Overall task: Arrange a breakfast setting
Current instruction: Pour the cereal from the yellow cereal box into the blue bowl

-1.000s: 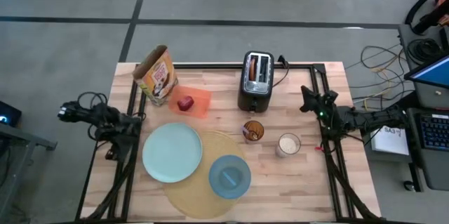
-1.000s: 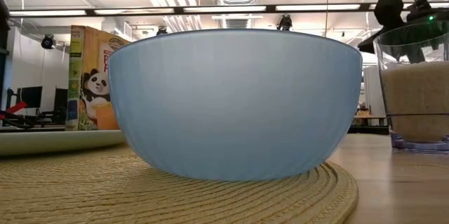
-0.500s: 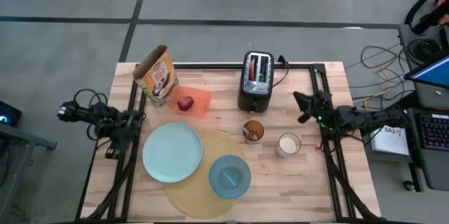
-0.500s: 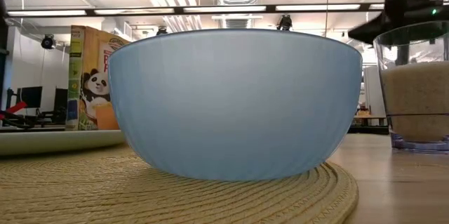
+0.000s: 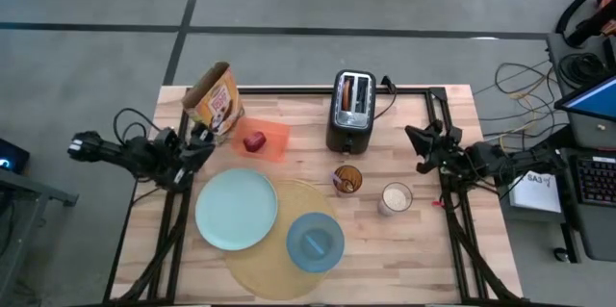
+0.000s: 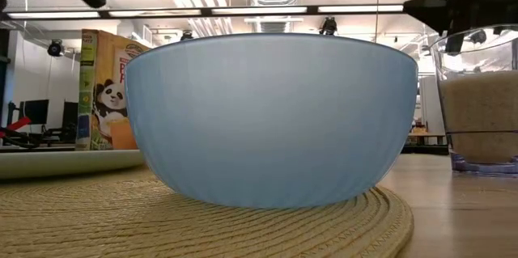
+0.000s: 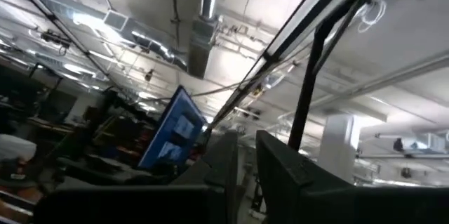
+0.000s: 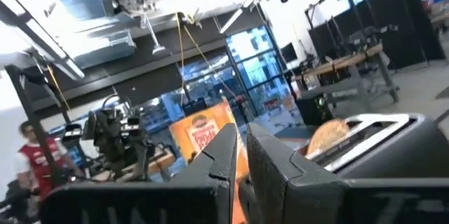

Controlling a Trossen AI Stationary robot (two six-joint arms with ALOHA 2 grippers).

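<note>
The blue bowl [image 5: 315, 241] stands on the round tan placemat [image 5: 265, 264] and fills the low view [image 6: 271, 120]. The pale blue plate [image 5: 236, 209] lies with its right edge on the placemat. The red apple [image 5: 254, 141] lies on an orange sheet. A bagel [image 8: 328, 137] stands in the black toaster [image 5: 351, 110]. A glass of pale cereal [image 5: 396, 197] stands to the right of the placemat. I cannot make out the spoon. My left gripper [image 5: 204, 139] is shut, up in the air near the orange box [image 5: 217, 103]. My right gripper [image 5: 418, 143] is shut, to the right of the toaster.
A small cup [image 5: 346, 180] stands between the toaster and the glass. A black frame rail [image 5: 433, 105] runs along the table's edges. A person in red [image 8: 28, 155] stands in the room beyond. Bare wood lies at the table's near right [image 5: 404, 259].
My left gripper has risen from the table's left edge and gone toward the far right, up beside the orange box, tipped upward. My right gripper has shifted slightly toward the table's near edge, still beside the toaster. Nothing on the table has moved.
</note>
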